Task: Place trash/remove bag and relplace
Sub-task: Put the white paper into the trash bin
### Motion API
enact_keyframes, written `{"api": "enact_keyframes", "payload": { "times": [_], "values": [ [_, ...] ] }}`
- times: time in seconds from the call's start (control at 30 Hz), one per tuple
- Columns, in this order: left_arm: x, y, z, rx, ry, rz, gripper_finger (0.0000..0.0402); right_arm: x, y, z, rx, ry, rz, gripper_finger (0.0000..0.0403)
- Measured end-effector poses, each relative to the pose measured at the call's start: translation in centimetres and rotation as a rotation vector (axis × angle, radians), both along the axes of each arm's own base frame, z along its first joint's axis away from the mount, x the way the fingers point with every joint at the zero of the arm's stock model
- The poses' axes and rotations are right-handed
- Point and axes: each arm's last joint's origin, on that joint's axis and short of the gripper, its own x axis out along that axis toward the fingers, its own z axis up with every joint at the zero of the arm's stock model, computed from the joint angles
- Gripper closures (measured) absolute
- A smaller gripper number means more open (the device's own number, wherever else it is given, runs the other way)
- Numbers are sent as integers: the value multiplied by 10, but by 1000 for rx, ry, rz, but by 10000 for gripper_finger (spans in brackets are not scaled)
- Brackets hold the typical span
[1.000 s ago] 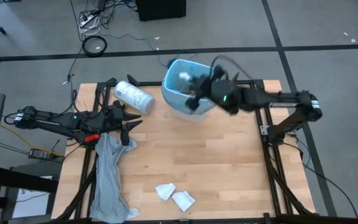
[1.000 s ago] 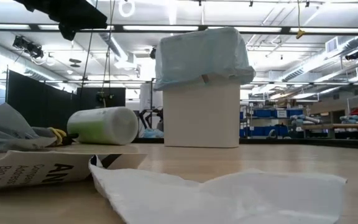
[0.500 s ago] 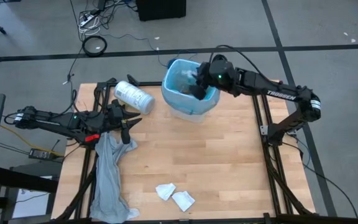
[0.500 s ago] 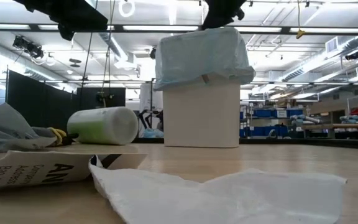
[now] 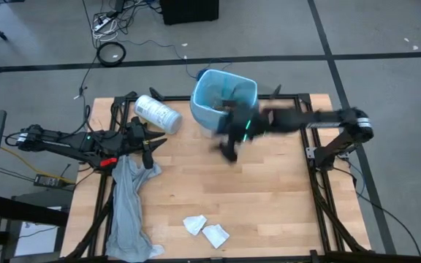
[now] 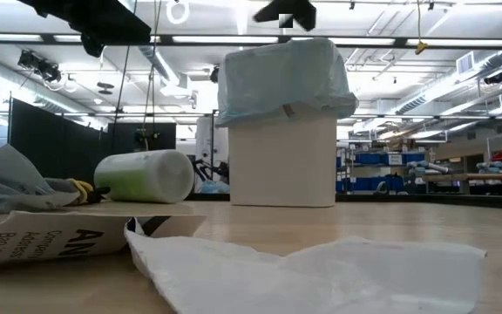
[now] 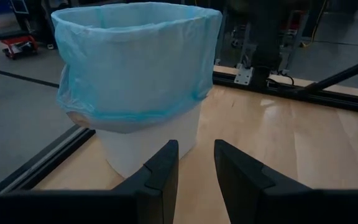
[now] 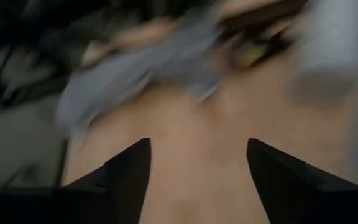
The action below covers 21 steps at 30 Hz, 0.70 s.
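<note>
A white bin (image 6: 283,161) stands at the table's far edge. The light-blue bag (image 5: 224,95) lines it, with its top folded over the rim (image 7: 135,62). Two crumpled white papers (image 5: 194,224) (image 5: 215,235) lie near the front edge. My right gripper (image 5: 229,150), blurred, hangs above the table just in front of the bin, and its fingers (image 8: 129,171) stand part open with nothing between them. My left gripper (image 5: 152,146) (image 7: 196,155) hangs open at the table's left, pointing at the bin and touching nothing.
A white printed roll (image 5: 157,113) lies on its side left of the bin. A long grey plastic sheet (image 5: 130,204) lies under my left gripper and runs down to the near left corner. A black-and-white packet (image 6: 50,240) lies near the low camera. Bare wood (image 5: 269,197) spreads across the middle and right.
My right gripper went from the bin's near rim to over the bin's mouth. It then swung out and down toward the table's near edge, turning as it went, and now hangs in front of the bin. The bin, the bag and my left arm have kept still.
</note>
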Motion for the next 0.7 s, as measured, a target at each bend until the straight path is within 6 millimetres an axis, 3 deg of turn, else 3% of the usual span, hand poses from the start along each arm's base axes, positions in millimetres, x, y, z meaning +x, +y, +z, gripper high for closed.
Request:
{"api": "enact_keyframes", "payload": {
  "times": [0.17, 0.3, 0.5, 0.7],
  "values": [
    [-1, 0, -2, 4, 21, 0, 289, 25, 85, -46, -30, 87, 176, 161],
    [-1, 0, -4, 8, 45, 0, 289, 41, 132, -99, -163, 173, 289, 147],
    [-2, 0, -6, 10, 68, -8, 289, 64, 167, -168, -245, 202, 398, 123],
    [-3, 0, -9, 13, 104, -16, 289, 82, 178, -208, -250, 197, 406, 117]
  ]
}}
